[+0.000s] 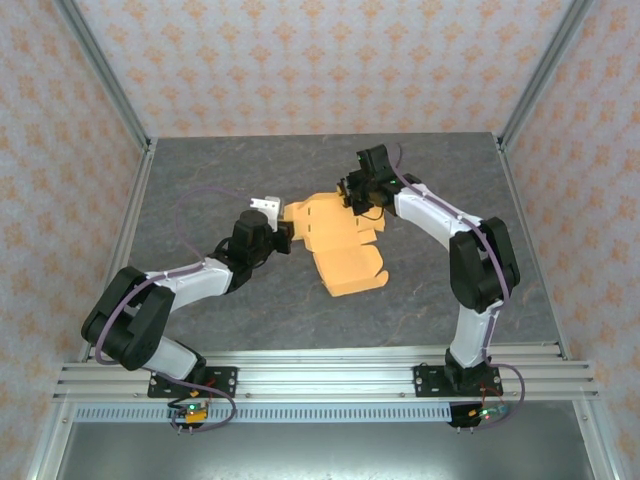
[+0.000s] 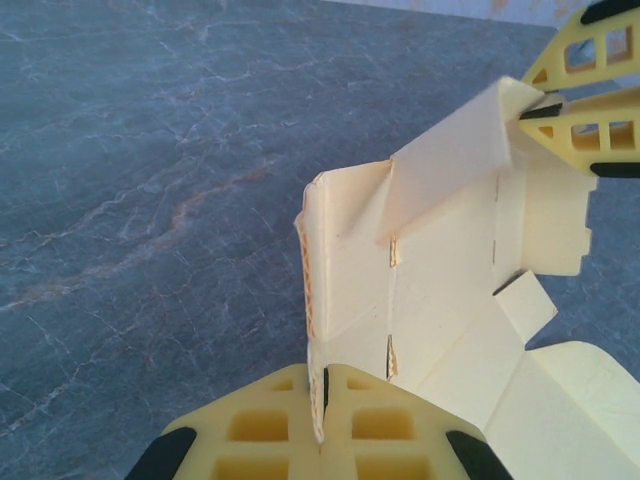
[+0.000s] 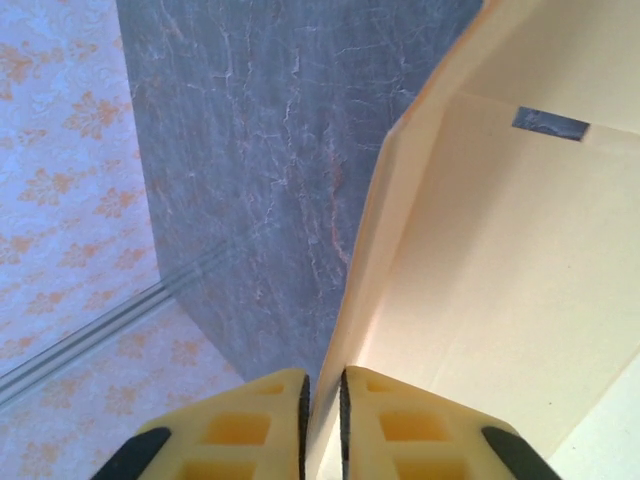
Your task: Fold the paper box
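Left wrist view showed the left pincer (image 2: 322, 392) pinching the paper box (image 2: 440, 255); the right pincer (image 3: 322, 392) still closing on it, best folding slowly along the crease.

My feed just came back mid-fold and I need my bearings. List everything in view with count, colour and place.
paper box: one, tan-orange, partly folded with some flaps raised, mid-table between the two grippers.
table: one, grey marbled, under the box.
walls: three, pale with an orange pattern, on the far, left and right sides.
frame rails: silver metal, across the near edge and up the far corners.
left gripper: one, yellow fingers with black patches, shut on an upright edge at the box's left side.
right gripper: one, same colours, closing on the edge of a raised panel at the box's far right.
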Robot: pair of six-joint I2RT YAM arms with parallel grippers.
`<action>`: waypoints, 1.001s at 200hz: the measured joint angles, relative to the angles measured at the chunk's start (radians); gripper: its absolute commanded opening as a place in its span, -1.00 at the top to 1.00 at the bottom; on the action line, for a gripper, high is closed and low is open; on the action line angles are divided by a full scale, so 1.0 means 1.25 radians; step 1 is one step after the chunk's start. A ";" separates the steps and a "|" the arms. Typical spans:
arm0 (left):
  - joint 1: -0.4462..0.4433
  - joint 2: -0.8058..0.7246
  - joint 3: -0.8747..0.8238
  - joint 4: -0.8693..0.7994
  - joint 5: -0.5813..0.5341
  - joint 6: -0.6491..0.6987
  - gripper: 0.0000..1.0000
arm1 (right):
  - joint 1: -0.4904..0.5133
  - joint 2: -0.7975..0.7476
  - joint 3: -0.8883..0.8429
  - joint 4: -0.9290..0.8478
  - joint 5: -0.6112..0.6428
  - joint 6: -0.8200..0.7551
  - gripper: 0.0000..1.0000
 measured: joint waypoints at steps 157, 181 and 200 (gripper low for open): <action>0.002 -0.111 -0.075 -0.046 -0.024 -0.080 -0.14 | 0.000 -0.124 -0.421 0.510 -0.025 -0.073 1.00; 0.002 -0.105 -0.103 -0.040 -0.024 -0.085 -0.14 | 0.000 -0.124 -0.431 0.593 -0.059 -0.067 1.00; 0.002 -0.104 -0.122 -0.042 -0.024 -0.086 -0.15 | 0.000 -0.124 -0.430 0.660 -0.080 -0.056 1.00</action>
